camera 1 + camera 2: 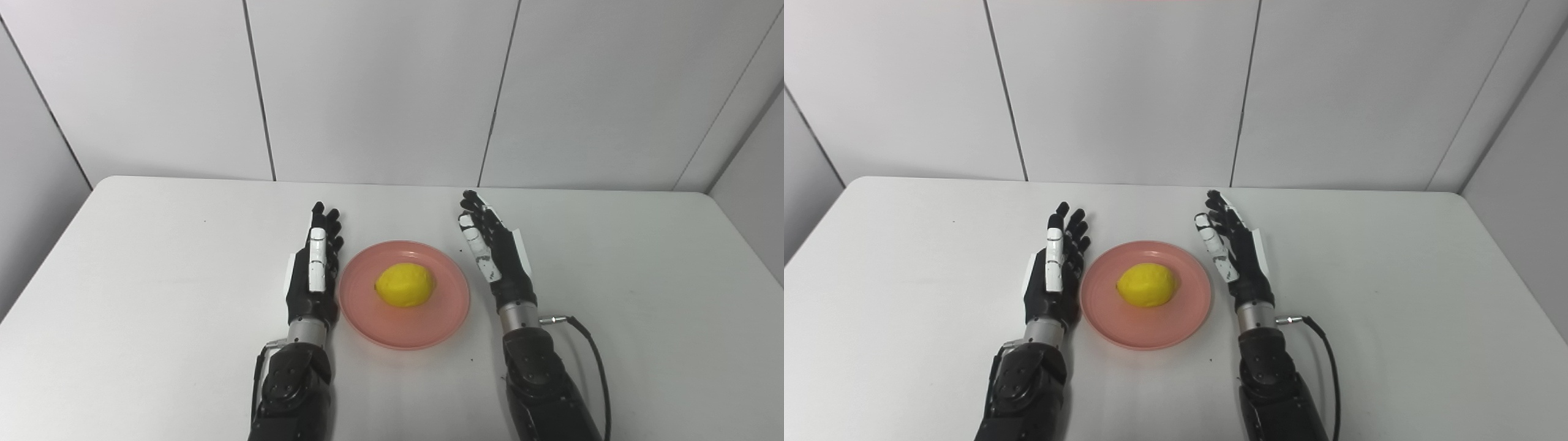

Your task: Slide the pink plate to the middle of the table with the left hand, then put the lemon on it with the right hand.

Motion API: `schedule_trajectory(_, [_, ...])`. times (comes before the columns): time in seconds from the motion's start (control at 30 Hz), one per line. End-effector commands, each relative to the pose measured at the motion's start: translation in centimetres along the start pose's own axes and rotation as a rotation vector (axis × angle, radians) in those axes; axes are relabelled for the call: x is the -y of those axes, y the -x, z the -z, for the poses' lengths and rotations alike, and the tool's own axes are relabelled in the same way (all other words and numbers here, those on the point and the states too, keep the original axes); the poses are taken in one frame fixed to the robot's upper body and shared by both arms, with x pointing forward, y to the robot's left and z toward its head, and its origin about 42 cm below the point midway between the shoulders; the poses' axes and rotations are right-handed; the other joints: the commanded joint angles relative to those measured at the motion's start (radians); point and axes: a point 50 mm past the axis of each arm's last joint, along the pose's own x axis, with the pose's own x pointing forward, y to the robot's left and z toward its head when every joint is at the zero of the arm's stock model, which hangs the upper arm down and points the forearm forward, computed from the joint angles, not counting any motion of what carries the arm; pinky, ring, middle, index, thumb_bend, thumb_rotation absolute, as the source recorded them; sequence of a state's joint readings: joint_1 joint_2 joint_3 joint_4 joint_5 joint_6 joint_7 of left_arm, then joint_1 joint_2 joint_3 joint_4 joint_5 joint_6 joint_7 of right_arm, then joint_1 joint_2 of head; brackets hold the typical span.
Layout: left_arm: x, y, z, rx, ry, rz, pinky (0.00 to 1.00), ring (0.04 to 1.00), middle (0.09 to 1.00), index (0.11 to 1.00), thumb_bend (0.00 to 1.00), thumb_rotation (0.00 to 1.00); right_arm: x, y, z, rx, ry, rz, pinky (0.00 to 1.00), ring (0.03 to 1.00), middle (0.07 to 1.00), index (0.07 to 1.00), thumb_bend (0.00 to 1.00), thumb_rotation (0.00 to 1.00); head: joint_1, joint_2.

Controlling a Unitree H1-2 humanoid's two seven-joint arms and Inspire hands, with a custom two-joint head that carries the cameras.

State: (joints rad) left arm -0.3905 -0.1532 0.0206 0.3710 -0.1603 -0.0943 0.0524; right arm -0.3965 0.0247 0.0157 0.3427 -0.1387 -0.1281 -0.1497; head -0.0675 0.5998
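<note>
A pink plate (367, 306) lies near the middle of the white table, and a yellow lemon (405, 285) rests on its centre. My left hand (315, 266) is just left of the plate's rim, open, fingers stretched forward, holding nothing. My right hand (493, 248) is a little right of the plate, also open with fingers extended and palm turned inward, apart from the rim. In the right eye view the plate (1108, 306) and lemon (1146, 285) sit between the left hand (1055, 269) and the right hand (1234, 251).
The white table (153, 275) runs to a back edge against grey wall panels. A black cable (591, 349) loops from the right wrist over the table on the right.
</note>
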Motion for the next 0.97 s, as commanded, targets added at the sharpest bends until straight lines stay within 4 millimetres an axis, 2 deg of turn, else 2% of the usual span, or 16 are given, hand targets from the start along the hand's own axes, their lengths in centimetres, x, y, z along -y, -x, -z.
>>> schedule_trajectory(0.0, [0.1,-0.9,-0.6,0.002,-0.034,0.008,1.00,1.000,0.992,1.000,0.78,0.97,-0.2,-0.7,-1.1,0.051,-0.052,0.003,0.93,0.904,0.893,0.892,0.77,1.00,0.001,-0.001])
schedule_trajectory(0.13, [-0.6,-1.4,-0.8,0.006,-0.069,0.006,1.00,1.000,0.992,1.000,0.80,0.96,-0.1,-0.3,-0.4,0.001,-0.177,0.047,0.95,0.899,0.888,0.900,0.74,1.00,0.002,-0.001])
schedule_trajectory(0.4, [-1.8,-1.9,-1.3,0.012,-0.100,-0.010,1.00,0.998,0.986,1.000,0.79,0.95,-0.1,0.7,1.4,-0.061,-0.353,0.082,0.99,0.944,0.937,0.948,0.76,1.00,0.006,0.002])
schedule_trajectory(0.6, [-1.9,-1.7,-1.4,0.007,-0.122,-0.028,1.00,0.995,0.981,1.000,0.80,0.95,-0.2,1.2,2.1,-0.119,-0.406,0.093,1.00,0.981,0.971,0.976,0.78,1.00,0.005,0.004])
schedule_trajectory(0.7, [-1.7,-1.3,-1.1,-0.004,-0.144,-0.027,1.00,0.997,0.986,1.000,0.79,0.98,-0.1,1.3,2.1,-0.142,-0.382,0.083,1.00,0.994,0.981,0.990,0.78,1.00,0.005,0.005])
schedule_trajectory(0.93, [-1.4,-0.3,-0.4,-0.022,-0.145,-0.062,1.00,0.997,0.980,1.000,0.76,0.97,0.0,1.4,2.1,-0.174,-0.341,0.049,1.00,1.000,0.997,1.000,0.79,1.00,0.005,0.007])
